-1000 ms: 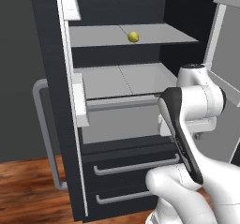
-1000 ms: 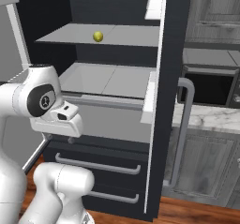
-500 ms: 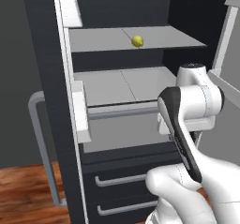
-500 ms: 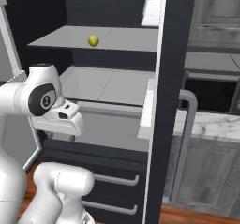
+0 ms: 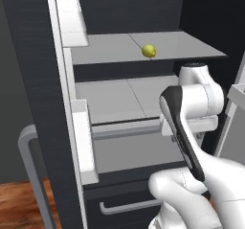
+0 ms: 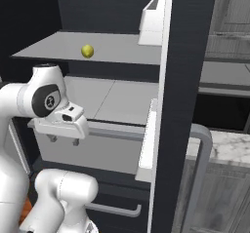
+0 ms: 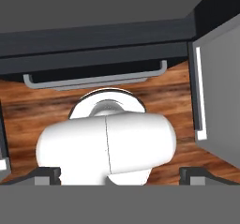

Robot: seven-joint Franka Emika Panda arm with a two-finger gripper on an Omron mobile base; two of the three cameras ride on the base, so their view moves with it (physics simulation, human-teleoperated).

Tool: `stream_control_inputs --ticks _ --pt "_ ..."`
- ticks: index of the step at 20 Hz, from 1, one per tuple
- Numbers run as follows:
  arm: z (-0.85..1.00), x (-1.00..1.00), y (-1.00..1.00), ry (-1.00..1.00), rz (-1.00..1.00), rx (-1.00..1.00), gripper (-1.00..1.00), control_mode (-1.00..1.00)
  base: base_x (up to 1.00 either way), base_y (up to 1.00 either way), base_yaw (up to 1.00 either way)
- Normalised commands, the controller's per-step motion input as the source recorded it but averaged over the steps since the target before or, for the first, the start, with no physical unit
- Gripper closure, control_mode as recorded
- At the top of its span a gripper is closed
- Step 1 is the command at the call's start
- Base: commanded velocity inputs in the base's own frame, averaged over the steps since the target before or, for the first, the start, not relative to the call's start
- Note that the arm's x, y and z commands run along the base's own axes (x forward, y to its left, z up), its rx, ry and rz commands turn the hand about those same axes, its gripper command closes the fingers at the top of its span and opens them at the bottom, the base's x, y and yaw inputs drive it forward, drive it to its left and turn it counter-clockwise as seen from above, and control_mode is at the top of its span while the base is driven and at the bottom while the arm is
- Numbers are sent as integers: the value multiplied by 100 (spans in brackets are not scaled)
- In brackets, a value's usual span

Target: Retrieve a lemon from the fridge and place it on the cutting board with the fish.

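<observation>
- We find the claw (image 7: 120, 174) spread wide with nothing between its tips, pointing down at wood-grain floor (image 7: 28, 115).
- Fridge (image 5: 33, 79): matte charcoal, doors open.
- Lemon (image 5: 149, 51): small, round, dull yellow, on the smooth pale grey upper shelf (image 5: 105, 48).

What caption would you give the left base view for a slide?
Robot arm waits before the open fridge, where a lemon sits alone on the upper shelf.

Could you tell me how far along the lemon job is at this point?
Done: the fridge stands open. In hand: nothing; the open gripper points down, below the shelf where the lemon sits untouched. Left: grasp it and carry it to the cutting board.
</observation>
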Motion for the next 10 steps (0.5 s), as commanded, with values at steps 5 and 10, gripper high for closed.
stream_control_inputs --ticks 5,10 --pt "0 0 0 0 0 0 -100 100 47 0 0" --pt "0 4 0 -1 0 0 -100 -100 17 0 0"
